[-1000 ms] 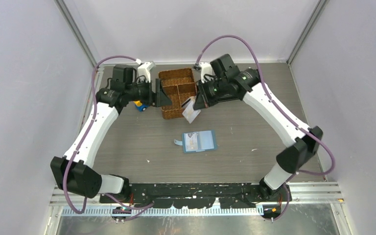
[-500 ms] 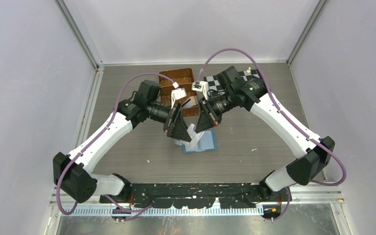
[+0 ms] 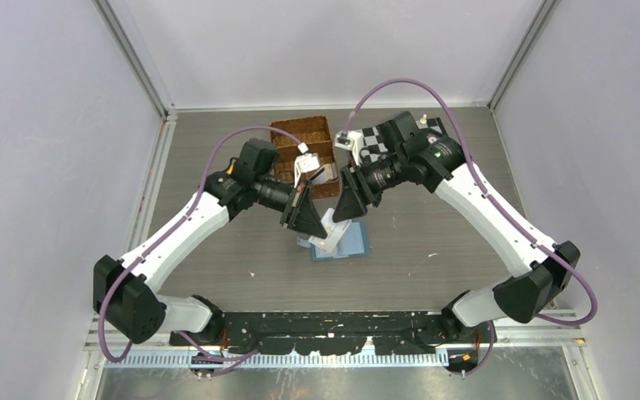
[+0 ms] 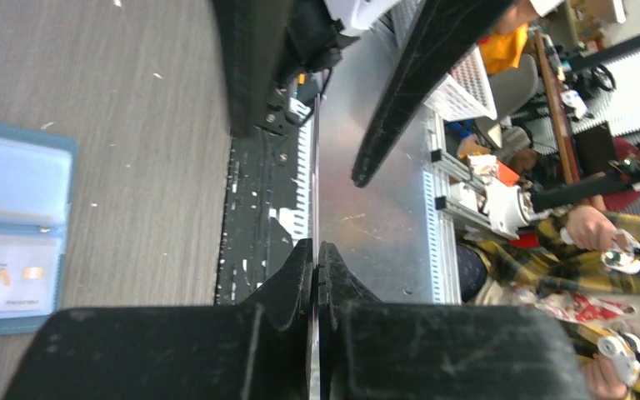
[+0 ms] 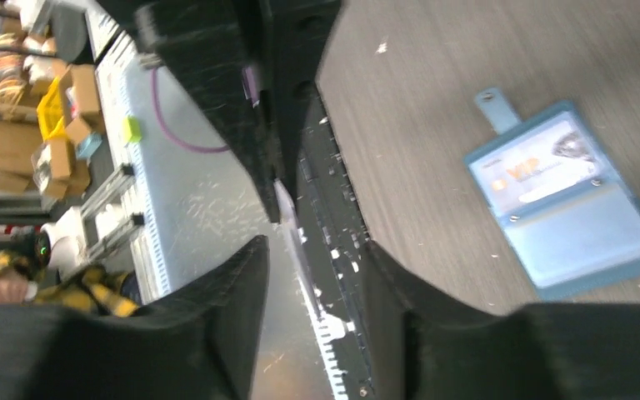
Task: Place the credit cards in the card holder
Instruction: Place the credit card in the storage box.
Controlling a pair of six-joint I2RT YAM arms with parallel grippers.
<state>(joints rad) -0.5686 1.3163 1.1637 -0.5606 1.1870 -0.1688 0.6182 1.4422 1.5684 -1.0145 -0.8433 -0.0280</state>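
Left gripper (image 4: 317,250) clamping shut on credit card (image 4: 314,167) high above card holder (image 5: 587,242); right gripper (image 5: 311,250) standing half-open around same card. Pocketed card (image 5: 533,171) in holder reading "VIP".

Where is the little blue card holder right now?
From above, the card holder lies open mid-table, beneath the left gripper and right gripper, on the near side of the wicker basket.

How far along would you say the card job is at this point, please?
One card is done: a gold-lettered card sits in a pocket of the open card holder. In hand: the left claw is shut on a second card, seen edge-on, with the right claw open around it. Left: sliding that card in; I cannot tell whether the wicker basket holds more.
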